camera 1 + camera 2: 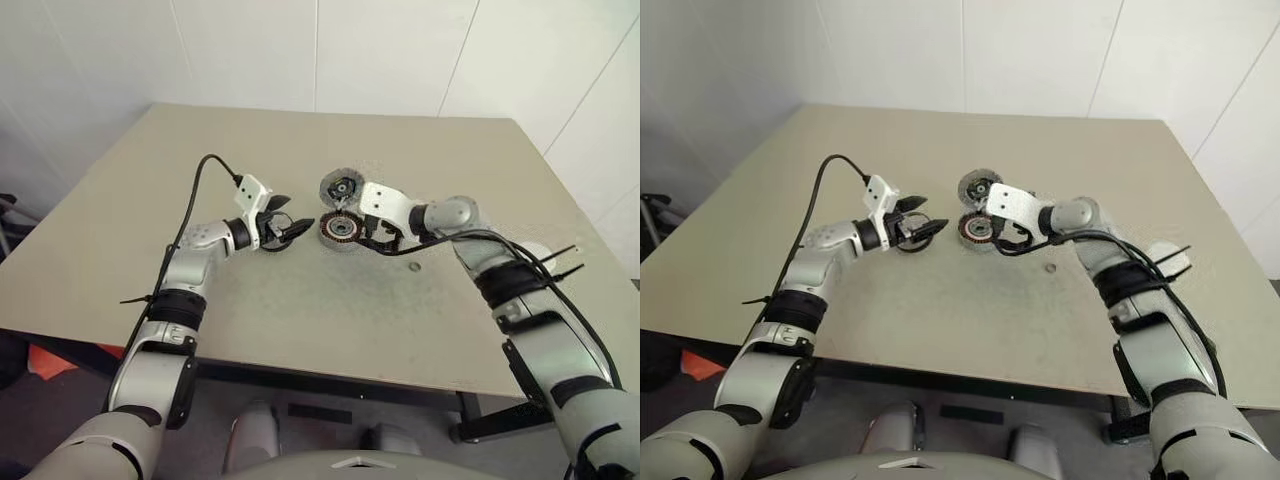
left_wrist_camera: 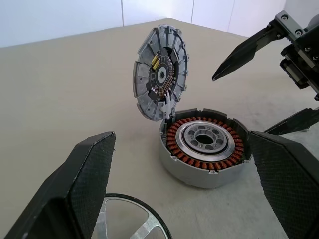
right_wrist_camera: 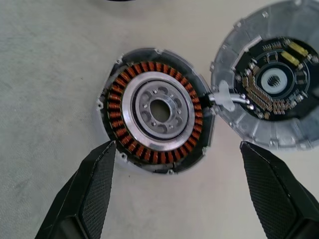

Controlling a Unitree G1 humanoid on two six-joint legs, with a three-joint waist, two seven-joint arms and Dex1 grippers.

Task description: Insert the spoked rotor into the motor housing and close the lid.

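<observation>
While the motor housing (image 3: pixel 155 130) sits flat mid-table, open face up, its lid (image 2: pixel 160 72) stands tilted nearly upright at the far rim, inner face toward the left gripper (image 1: pixel 287 229). Spoked rotor (image 2: pixel 130 221) lies flat beneath that gripper. Right gripper (image 3: pixel 177 191) hovers over the housing. Both jaws gape empty.

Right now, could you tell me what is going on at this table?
The robot is assembling a motor on the table. The motor housing sits open with its copper windings showing, and the lid stands tilted up at its edge, joined by a short wire. The right end effector, open, hovers by the housing without gripping it. The left end effector, also open, hangs over the spoked rotor, which lies on the table, not yet inserted.
</observation>
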